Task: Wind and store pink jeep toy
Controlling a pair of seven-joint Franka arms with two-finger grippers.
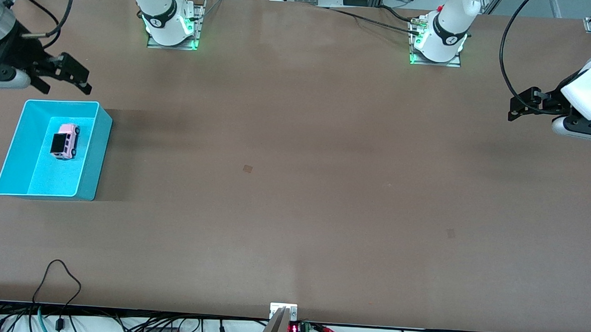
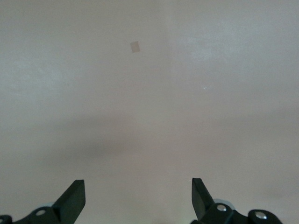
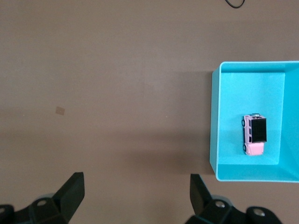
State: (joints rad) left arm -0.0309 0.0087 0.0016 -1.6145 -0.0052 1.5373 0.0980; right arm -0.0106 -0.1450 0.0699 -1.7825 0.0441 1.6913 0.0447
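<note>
The pink jeep toy [image 1: 65, 141] stands on its wheels inside the turquoise bin [image 1: 98, 147] at the right arm's end of the table. It also shows in the right wrist view [image 3: 254, 135], in the bin [image 3: 214, 122]. My right gripper [image 1: 65, 89] is open and empty, up in the air over the table beside the bin's edge farthest from the front camera; its own view shows its jaws [image 3: 137, 183] wide apart over bare table. My left gripper [image 1: 513, 108] is open and empty over the left arm's end of the table, with only bare table under it [image 2: 138, 186].
Two small tape patches lie on the brown table, one near the middle [image 1: 247, 168] and one toward the left arm's end [image 1: 450, 233]. A black cable loop [image 1: 57, 274] lies near the table's front edge. The arm bases [image 1: 172, 26] [image 1: 438, 42] stand along the edge farthest from the front camera.
</note>
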